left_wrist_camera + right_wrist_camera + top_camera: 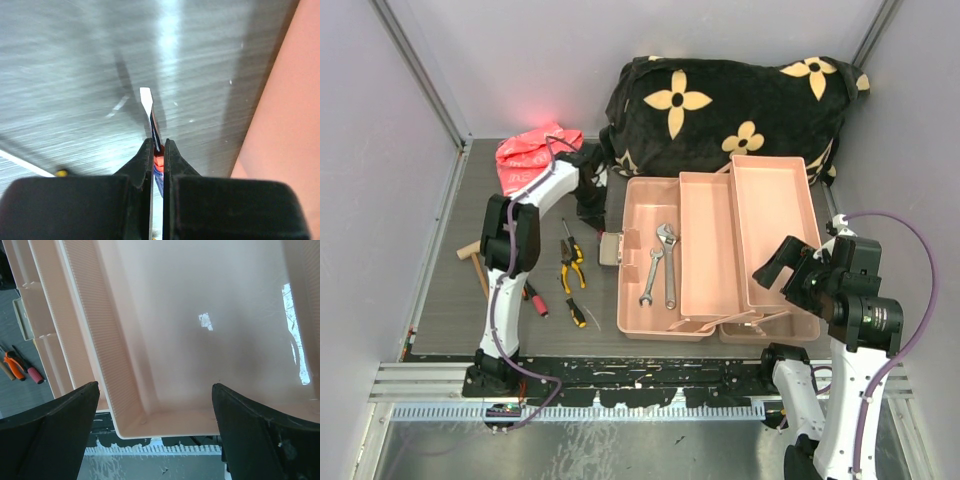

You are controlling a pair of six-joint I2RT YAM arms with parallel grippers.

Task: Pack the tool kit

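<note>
Grey table (pixel 445 290), white walls (pixel 520 60); pink toolbox (pixel 642 205); left fingers (pixel 142 165) pinch flat-tipped tool (pixel 146 97).

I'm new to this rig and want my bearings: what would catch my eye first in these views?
The open pink toolbox fills mid-table, two wrenches lying in its left compartment, with a black flowered blanket heaped behind it. Beside its left edge, the left end effector pinches a flat-bladed tool; the right end effector hangs open over an empty tray.
</note>
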